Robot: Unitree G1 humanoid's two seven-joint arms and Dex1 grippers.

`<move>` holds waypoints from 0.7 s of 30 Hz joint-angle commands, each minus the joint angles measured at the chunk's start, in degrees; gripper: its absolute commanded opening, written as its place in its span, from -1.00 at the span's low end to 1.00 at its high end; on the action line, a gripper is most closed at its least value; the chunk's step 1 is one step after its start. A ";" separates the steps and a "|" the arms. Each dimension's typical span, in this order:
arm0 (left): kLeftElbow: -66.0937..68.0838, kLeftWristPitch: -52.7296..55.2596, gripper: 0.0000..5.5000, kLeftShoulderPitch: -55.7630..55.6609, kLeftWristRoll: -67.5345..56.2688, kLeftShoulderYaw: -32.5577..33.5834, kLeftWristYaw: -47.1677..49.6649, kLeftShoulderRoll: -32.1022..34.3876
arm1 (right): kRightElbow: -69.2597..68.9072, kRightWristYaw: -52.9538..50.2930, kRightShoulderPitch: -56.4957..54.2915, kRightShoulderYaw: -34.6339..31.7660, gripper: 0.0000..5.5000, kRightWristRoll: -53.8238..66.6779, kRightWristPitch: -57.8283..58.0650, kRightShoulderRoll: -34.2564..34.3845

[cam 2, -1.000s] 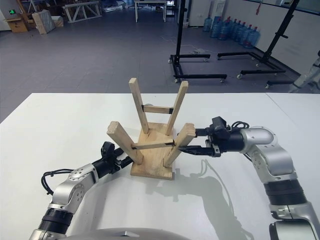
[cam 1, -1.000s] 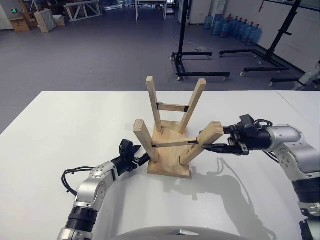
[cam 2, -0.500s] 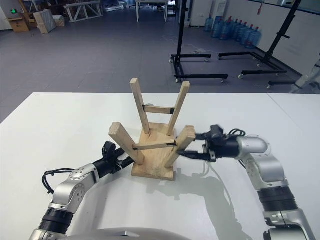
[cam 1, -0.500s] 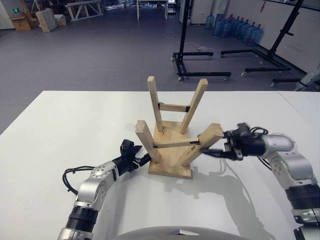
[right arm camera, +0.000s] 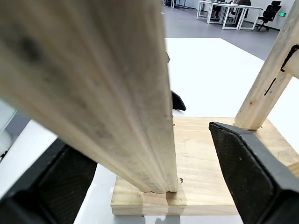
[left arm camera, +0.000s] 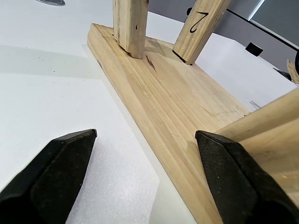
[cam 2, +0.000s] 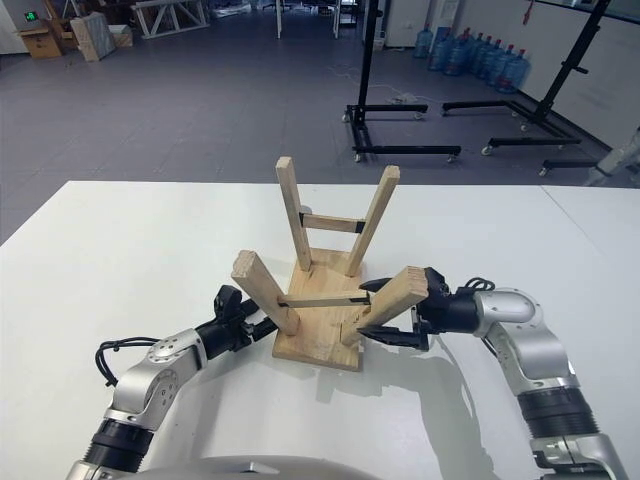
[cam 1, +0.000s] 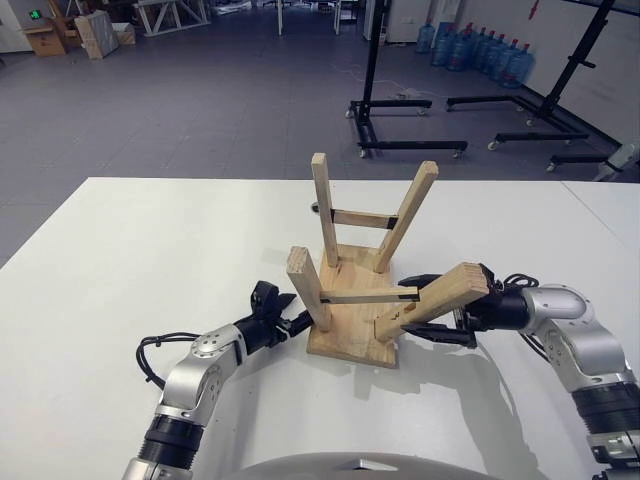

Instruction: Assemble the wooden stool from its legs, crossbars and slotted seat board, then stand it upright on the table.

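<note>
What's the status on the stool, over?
Left gripper open at seat edge. Right gripper open around a leg. Stool upside down on table, not yet upright.

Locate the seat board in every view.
Left eye: seat board centre, on the white table.
Right eye: seat board just below centre.
Left wrist: seat board diagonal across the middle.
Right wrist: seat board low, behind a leg.
Shared landmark: the white table.

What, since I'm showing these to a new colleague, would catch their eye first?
A wooden stool stands upside down, seat board flat on the white table, four legs splaying upward. The left gripper sits open at the board's near-left edge; the right gripper straddles the near right leg, fingers open.
</note>
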 commanded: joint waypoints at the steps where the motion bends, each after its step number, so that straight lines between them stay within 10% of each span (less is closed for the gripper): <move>1: -1.21 1.11 0.41 0.71 0.21 -0.22 0.29 0.25 | -3.18 -0.05 2.48 -3.54 0.46 1.98 2.40 -2.30; 21: -5.04 1.85 0.41 2.45 0.33 -0.86 1.15 -0.25 | -8.46 -12.18 17.01 1.74 0.46 -10.10 2.65 0.73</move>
